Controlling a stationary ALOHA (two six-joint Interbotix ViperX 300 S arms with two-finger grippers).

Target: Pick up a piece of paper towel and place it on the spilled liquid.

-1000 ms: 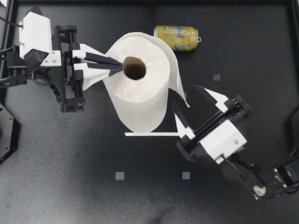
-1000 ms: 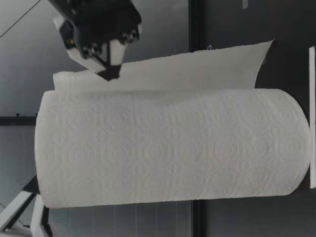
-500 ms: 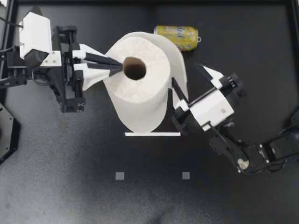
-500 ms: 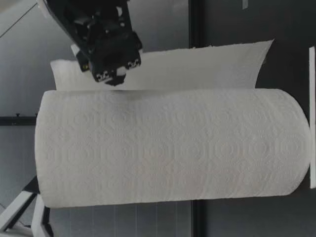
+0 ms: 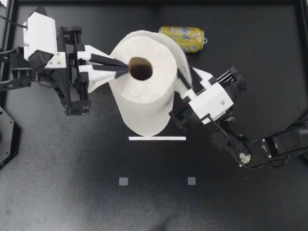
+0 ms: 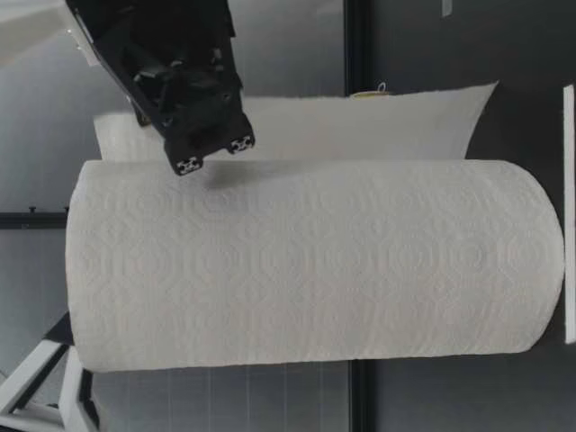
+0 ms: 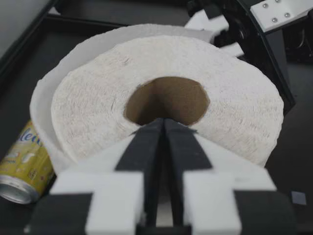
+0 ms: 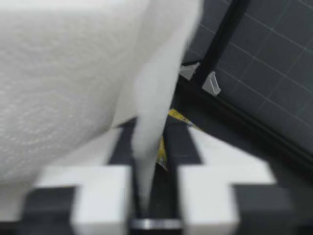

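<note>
A white paper towel roll [image 5: 144, 94] stands upright mid-table, with a loose sheet [image 5: 180, 57] peeling off its far-right side. My left gripper [image 5: 126, 70] is shut with nothing between its fingers; in the left wrist view its tips [image 7: 163, 121] rest at the rim of the cardboard core [image 7: 168, 100]. My right gripper [image 5: 186, 79] is beside the roll, nearly closed around the loose sheet. The right wrist view shows that sheet [image 8: 149, 122] running between the two fingers of the right gripper [image 8: 156, 132]. In the low view the sheet [image 6: 360, 121] hangs behind the roll [image 6: 306, 261]. No spilled liquid is visible.
A yellow can [image 5: 183, 37] lies on its side behind the roll, close to the loose sheet; the left wrist view shows the can [image 7: 22, 166] too. A thin white strip [image 5: 157, 138] lies in front of the roll. Two small grey squares [image 5: 123, 181] mark the near table.
My right gripper swung in from the front right toward the roll, went from wide open to nearly closed, with the loose sheet between its fingers but not yet gripped. The left gripper stayed put.
</note>
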